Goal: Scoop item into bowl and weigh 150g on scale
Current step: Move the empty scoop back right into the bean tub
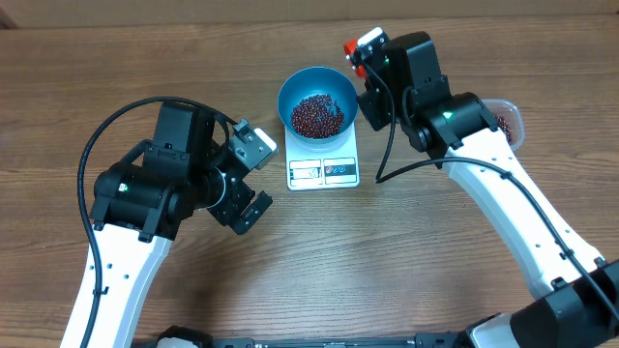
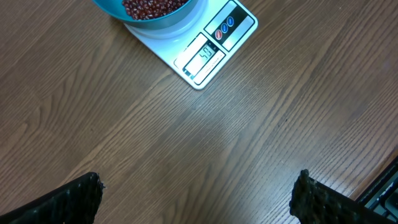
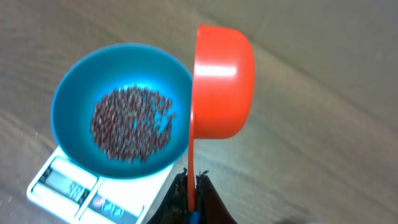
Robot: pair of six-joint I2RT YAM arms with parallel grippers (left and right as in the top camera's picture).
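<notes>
**Some beans in, weighing under way**

Pinching the thin handle of the orange measuring scoop [image 3: 222, 81] with the right gripper [image 3: 191, 194], jaws clenched tight. Cup rolled onto its side right at the rim of the blue bowl [image 3: 68, 99], presumably for pouring; fullness impossible to judge, mouth turned from the wrist view. Lying as a loose dark red-brown heap of beans [image 1: 317, 114] on the bowl's bottom, well below the rim. Set squarely on the white kitchen scale [image 1: 324, 170], leaving the display [image 2: 202, 57] uncovered for reading; digits too blurred to make out. Hovering over bare table [image 1: 406, 261] near the scale with the left gripper [image 1: 259, 178] spread wide and empty, probably so as not to crowd the pour. Tucked partly under the right arm: clear container [image 1: 517, 121], likely the bean supply.
</notes>
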